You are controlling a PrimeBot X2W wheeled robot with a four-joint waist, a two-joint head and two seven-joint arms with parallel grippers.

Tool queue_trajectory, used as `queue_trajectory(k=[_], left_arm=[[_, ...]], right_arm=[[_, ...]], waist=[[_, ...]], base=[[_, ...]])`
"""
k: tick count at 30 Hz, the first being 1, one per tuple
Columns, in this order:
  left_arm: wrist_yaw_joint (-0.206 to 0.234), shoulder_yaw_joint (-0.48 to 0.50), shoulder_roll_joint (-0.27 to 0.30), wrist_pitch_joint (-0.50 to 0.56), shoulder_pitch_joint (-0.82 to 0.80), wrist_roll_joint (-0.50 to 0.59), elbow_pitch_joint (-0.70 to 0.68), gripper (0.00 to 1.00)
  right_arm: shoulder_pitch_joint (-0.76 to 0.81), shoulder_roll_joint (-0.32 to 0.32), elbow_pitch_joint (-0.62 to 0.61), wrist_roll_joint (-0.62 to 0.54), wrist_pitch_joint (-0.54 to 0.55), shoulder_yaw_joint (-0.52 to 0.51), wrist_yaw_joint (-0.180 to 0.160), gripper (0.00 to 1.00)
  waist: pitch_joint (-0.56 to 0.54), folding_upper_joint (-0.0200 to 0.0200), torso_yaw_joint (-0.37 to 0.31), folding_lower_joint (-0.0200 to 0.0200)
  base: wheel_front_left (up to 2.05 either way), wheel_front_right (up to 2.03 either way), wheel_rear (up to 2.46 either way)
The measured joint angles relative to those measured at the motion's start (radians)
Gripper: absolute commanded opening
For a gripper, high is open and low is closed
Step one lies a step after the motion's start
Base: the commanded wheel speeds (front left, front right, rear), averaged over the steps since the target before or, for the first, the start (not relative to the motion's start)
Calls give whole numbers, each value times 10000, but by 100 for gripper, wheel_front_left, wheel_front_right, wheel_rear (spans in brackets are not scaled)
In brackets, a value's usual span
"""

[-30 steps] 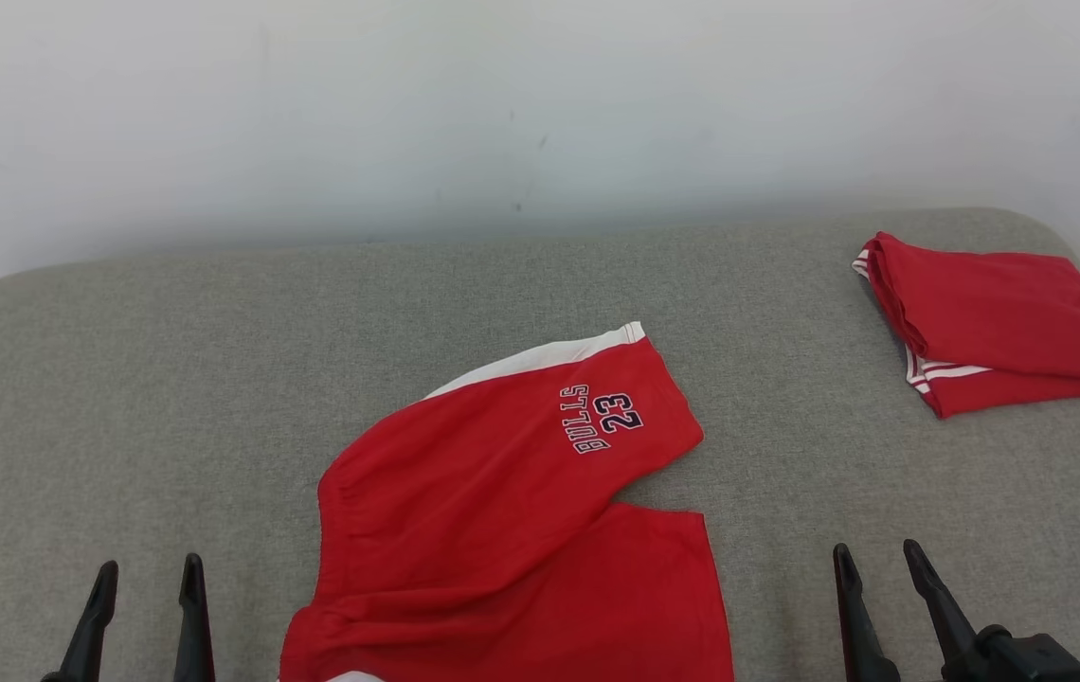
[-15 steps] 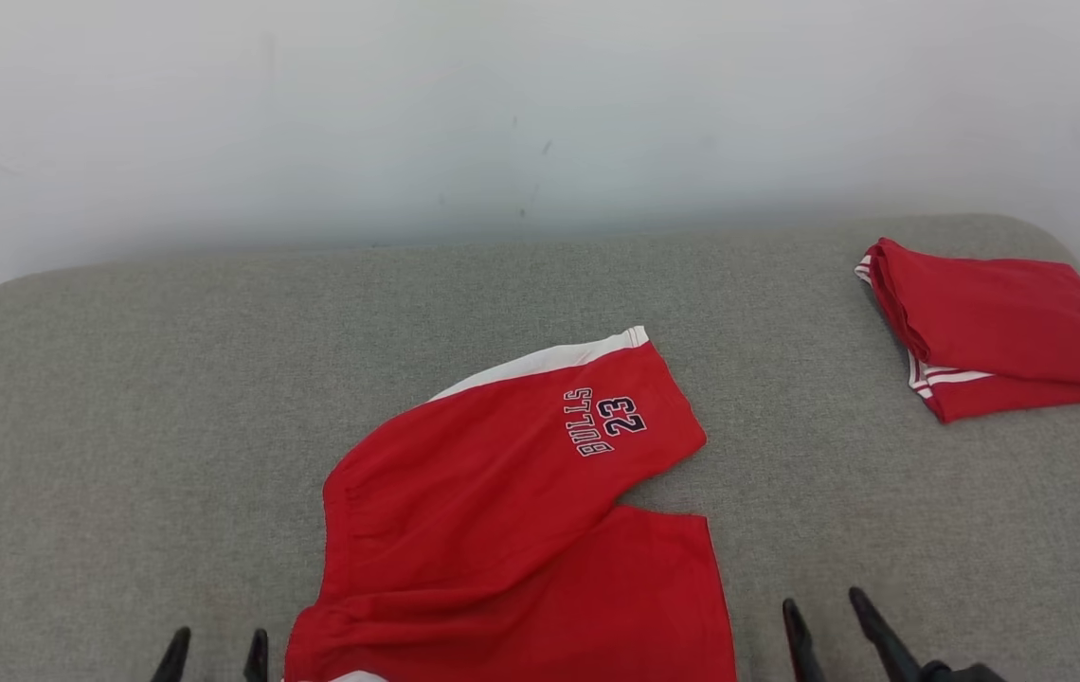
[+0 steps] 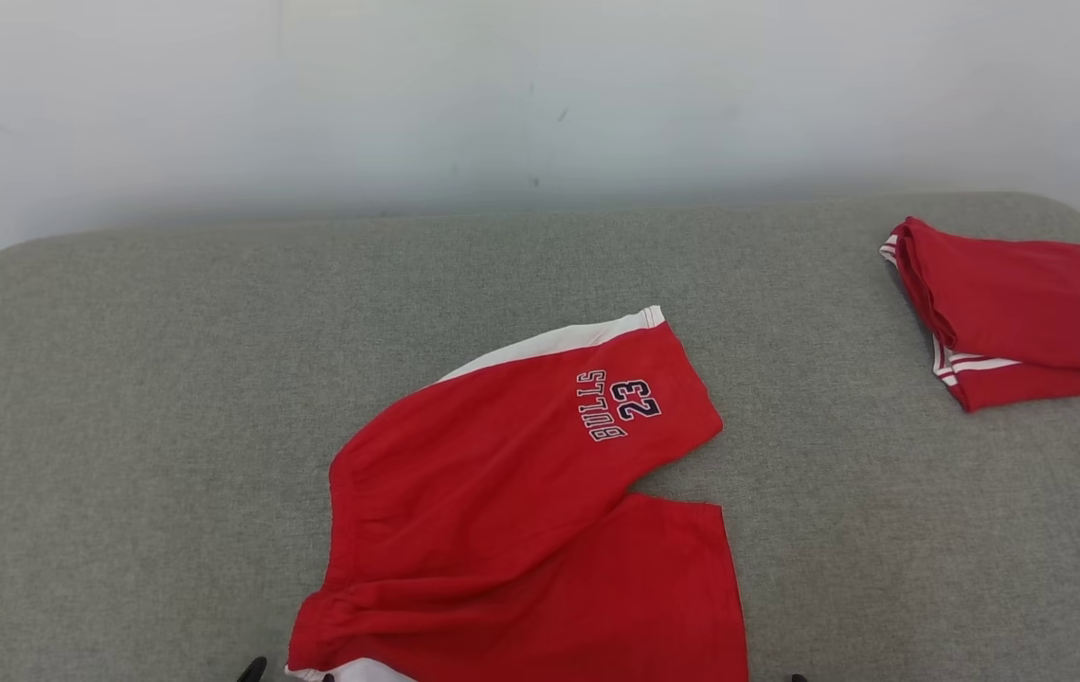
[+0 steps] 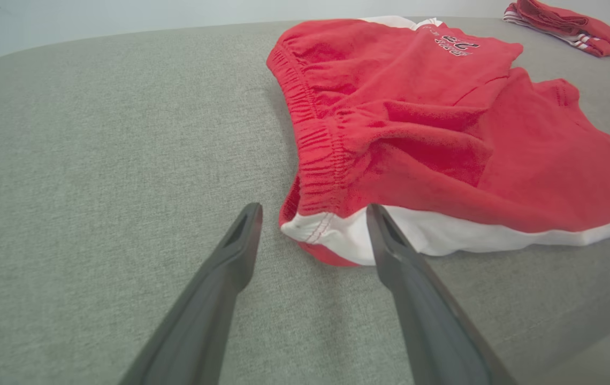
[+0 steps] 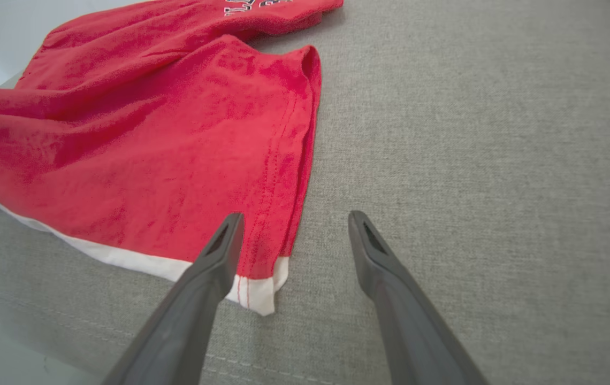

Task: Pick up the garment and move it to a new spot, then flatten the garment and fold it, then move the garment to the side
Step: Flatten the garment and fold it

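1. The garment [image 3: 521, 511] is a pair of red shorts in a soft, slightly fuzzy knit. It has a white side stripe [image 3: 559, 341] and dark lettering "BULLS 23" [image 3: 621, 405] on 1 leg.
2. Its elastic waistband [image 4: 310, 139] is gathered into fine ridges, and the cloth behind it bunches into a few soft folds.
3. The shorts lie spread but not smooth on a grey woven cushion [image 3: 123, 379] with rounded corners. They sit in the near middle of it, with 1 leg angled toward the far right.
4. A second red garment [image 3: 1023, 313], folded into a neat block with white-striped edges, rests at the far right corner, well apart from the shorts.
5. The left gripper [image 4: 311, 208] has its 2 dark, tapered fingers spread wide and holds nothing. The white-trimmed waistband corner lies between the tips, and whether they touch it I cannot tell.
6. The right gripper [image 5: 295, 215] is likewise spread wide and empty. The stitched hem corner of the near leg lies between its tips, close to the finger on that view's left.
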Motion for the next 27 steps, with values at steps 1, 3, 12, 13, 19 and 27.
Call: queue_trajectory(k=[1,3,12,13,19,27], left_arm=[[0,-144,86,0,-145,-75,125,100],[0,-353,234,0,-428,-201,286,100],[0,-1384,671,0,-1178,-506,1009,100],[0,-1475,698,0,-1220,-554,1080,100],[0,-2013,890,0,-1513,-907,1530,100],[0,-2487,888,0,-1792,-1313,1820,0]], right_arm=[[-70,23,163,40,0,115,2,100],[-196,79,477,128,-2,318,2,100],[-814,351,1747,472,-90,823,2,100],[-895,368,1856,508,-92,882,0,100],[-1248,414,2479,890,-188,1427,-33,100],[-1535,430,2932,1216,-205,2249,-58,0]], waist=[[44,0,4,1],[121,0,6,1],[307,0,-144,0],[319,0,-162,0],[370,-1,-195,0],[329,-1,-182,0]], base=[[0,0,0],[0,0,0],[0,0,0],[0,0,0],[0,0,0],[0,0,0]])
